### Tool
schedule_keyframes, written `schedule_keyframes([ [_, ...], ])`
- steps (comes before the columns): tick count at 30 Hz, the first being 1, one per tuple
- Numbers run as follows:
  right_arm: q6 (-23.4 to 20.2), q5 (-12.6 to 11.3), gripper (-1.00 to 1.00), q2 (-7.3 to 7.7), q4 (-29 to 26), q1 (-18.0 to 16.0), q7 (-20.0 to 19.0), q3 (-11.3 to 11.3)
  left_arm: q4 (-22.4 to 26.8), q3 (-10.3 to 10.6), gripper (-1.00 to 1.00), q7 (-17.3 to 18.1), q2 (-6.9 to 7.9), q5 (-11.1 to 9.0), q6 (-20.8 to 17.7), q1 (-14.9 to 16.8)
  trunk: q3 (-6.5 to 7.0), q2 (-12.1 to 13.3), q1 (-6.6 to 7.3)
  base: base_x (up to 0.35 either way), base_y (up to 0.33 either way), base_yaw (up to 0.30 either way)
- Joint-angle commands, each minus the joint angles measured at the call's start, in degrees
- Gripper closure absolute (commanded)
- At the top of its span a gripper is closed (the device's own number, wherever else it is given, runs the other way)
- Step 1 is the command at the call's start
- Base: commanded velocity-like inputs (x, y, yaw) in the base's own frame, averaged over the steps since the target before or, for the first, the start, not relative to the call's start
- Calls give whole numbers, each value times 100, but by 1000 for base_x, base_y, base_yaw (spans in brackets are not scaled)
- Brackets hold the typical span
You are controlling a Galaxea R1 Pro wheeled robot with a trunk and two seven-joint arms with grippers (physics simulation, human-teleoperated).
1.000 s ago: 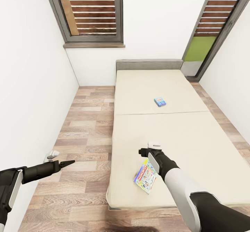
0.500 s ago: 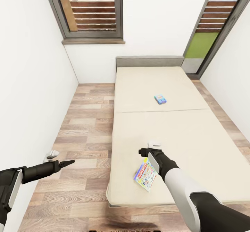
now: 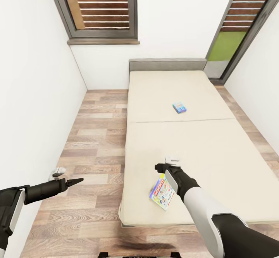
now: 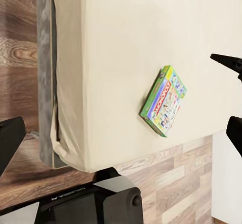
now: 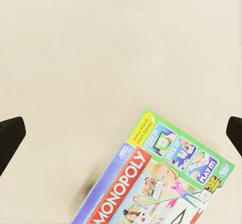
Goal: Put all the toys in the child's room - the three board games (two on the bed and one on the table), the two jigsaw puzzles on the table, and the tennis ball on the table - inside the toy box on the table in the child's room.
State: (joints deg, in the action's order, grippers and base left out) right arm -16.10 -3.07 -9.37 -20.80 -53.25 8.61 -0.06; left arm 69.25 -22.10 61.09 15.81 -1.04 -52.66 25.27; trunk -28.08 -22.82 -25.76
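Board games lie on the bed (image 3: 217,149): the larger one (image 3: 162,192), a flat rectangular box with green-yellow edges and a busy printed lid reading MONOPOLY, sits tilted near the foot corner, and the small blue one (image 3: 179,107) rests farther up, just beyond the seam across the mattress. Since a second ago the whole head view has slid: the window (image 3: 101,8) and headboard (image 3: 167,64) sit higher in the picture, the bed's foot edge shows more floor below it, and a dark part of the robot's base (image 3: 135,255) has come into sight at the bottom. Both boxes keep their places on the mattress, so the camera moved, not the toys. Both arms hold the same pose as before.

Right tool (image 3: 169,164) hangs over the mattress just beyond the larger box, its dark fingers (image 5: 10,133) spread wide in the wrist view, holding nothing. Left tool (image 3: 73,181) points over the wood-plank floor (image 3: 97,142) beside the bed; its slim black fingers (image 4: 229,63) stand apart, empty.

Mattress cover is plain matte beige, smooth, over a dark grey frame (image 4: 44,73). Floor planks are brown with grey grain. Walls are flat white.
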Motion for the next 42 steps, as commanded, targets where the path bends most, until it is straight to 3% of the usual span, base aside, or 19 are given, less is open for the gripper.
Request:
schedule_keyframes([
  [1,50,-31,-100,1,-11,-2,25,6,1,-5,-100,9,1,-11,-49,4,-18,-10,-3,0,0,0],
  [42,231,-9,-100,5,-9,-1,18,15,1,-5,-100,0,1,-11,-51,4,-402,-10,-3,20,-34,0],
])
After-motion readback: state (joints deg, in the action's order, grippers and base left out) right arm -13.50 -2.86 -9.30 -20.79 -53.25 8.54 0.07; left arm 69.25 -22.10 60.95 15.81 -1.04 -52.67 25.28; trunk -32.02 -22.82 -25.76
